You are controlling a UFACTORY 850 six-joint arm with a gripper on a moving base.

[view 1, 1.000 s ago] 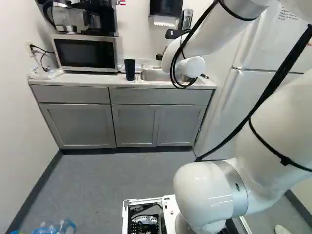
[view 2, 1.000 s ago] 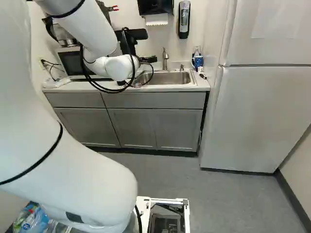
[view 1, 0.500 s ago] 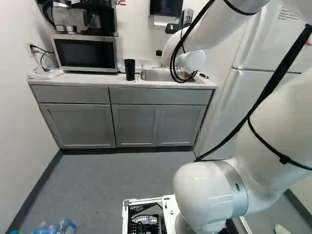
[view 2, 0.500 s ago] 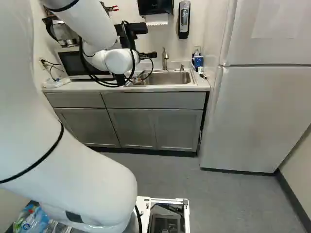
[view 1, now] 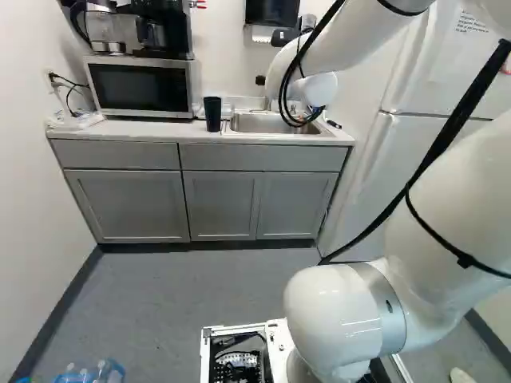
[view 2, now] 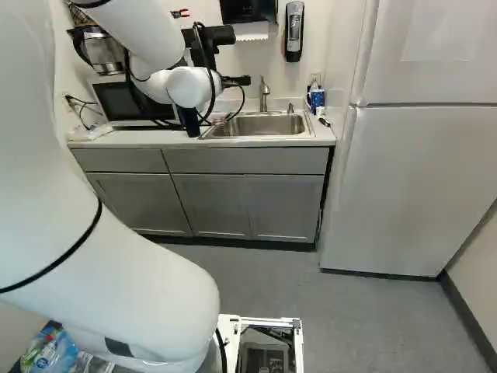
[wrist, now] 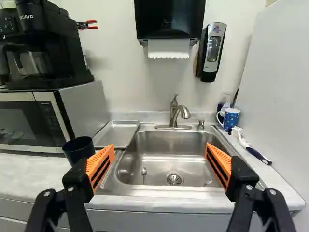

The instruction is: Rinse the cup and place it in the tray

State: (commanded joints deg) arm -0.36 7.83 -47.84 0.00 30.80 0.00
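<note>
On pale counter (wrist: 29, 169), black cup (wrist: 77, 151).

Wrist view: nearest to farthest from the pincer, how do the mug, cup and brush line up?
1. Cup: by the microwave.
2. Brush: beside the sink.
3. Mug: beyond the brush, near the sink's far corner.

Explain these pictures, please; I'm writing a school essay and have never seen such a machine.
It is one white arm on a moving base, ending in a black, two-fingered gripper. Two pictures look ahead past the arm, one from each side of the base; the third looks along the gripper from the wrist. On the counter stand a microwave, black cup and blue mug; a brush lies near the mug. There's also a sink and flat metal tray. Nothing is held: the gripper is open.
</note>
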